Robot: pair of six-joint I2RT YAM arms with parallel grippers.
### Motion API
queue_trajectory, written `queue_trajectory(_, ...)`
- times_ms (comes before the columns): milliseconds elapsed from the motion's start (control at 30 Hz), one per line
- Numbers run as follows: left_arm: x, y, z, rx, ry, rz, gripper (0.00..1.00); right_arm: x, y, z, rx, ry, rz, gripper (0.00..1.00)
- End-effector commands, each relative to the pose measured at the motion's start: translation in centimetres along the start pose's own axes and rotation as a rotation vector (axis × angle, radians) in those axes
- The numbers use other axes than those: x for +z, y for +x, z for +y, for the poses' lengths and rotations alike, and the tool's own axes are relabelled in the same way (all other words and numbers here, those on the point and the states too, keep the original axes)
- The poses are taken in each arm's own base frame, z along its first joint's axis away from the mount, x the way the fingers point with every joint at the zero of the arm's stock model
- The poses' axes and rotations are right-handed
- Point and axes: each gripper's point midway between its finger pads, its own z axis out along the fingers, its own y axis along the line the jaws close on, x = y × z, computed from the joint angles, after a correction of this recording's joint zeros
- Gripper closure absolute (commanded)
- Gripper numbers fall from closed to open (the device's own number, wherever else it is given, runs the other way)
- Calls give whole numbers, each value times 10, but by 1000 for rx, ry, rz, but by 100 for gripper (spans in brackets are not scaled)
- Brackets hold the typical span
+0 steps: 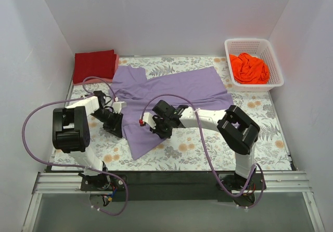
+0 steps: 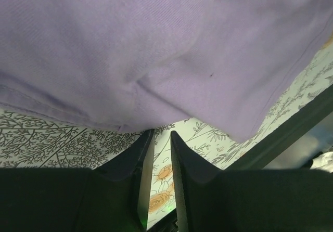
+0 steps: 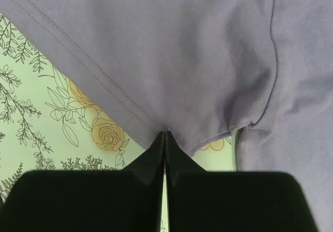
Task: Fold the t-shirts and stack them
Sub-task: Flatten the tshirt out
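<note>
Two claws work at one garment. The right gripper has its black fingers pressed flat together with no gap, and the stitched hem of the lavender t-shirt gathers into small puckers right at their tips, so it is pinching that edge. The left gripper is drawn narrow, with a thin slot between the fingers through which the patterned cloth below shows. Its tips meet the shirt's hem where a crease runs toward them, but whether cloth is actually caught there cannot be told. Around both claws the floral table cloth shows pale green with line-drawn roses and sprigs. From above, the lavender shirt lies spread across the middle of the table. Its upper part is flat and reaches toward the far right, and its lower part narrows to a point toward the near edge. The left claw is at its left border and the right claw is over its lower middle. At the far left corner a dark red t-shirt rests folded, just beside the lavender one. At the far right, well apart, a white lattice basket holds a crumpled orange t-shirt.
</note>
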Motion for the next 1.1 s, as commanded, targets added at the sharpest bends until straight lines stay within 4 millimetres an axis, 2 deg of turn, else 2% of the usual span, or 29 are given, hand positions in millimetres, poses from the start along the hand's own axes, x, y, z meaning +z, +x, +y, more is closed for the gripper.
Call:
queue_trajectory(0, -5, 1, 37, 16, -173, 39, 82, 5, 22, -10, 23, 43, 65, 99)
queue_trajectory(100, -18, -5, 35, 65, -196, 14, 82, -1, 23, -11, 26, 50, 61, 99)
queue_trajectory(133, -23, -12, 31, 73, -186, -13, 82, -1, 23, -11, 26, 48, 59, 99)
queue_trajectory(200, -29, -15, 13, 87, -111, -29, 82, -1, 18, -8, 26, 27, 43, 99)
queue_trajectory(233, -32, -23, 0, 100, -59, -73, 82, -1, 17, -7, 29, 22, 39, 99)
queue_trajectory(367, -20, -23, -17, 79, -1, -50, 82, 3, 15, -11, 37, 26, 42, 99)
queue_trajectory(533, -13, -31, -20, 57, 17, -65, 82, 3, 19, -17, 50, 50, 58, 99)
queue_trajectory(667, -4, -31, -14, 31, 12, -54, 82, 2, 22, -20, 60, 53, 64, 99)
queue_trajectory(867, 13, -9, 14, 12, -94, 37, 83, 1, 32, -21, 66, 59, 87, 99)
queue_trajectory(967, 5, -2, 30, 13, -158, 63, 83, 0, 38, -21, 55, 69, 102, 99)
queue_trajectory(1067, -14, -3, 44, 69, -250, 70, 83, -2, 37, -19, 51, 61, 97, 99)
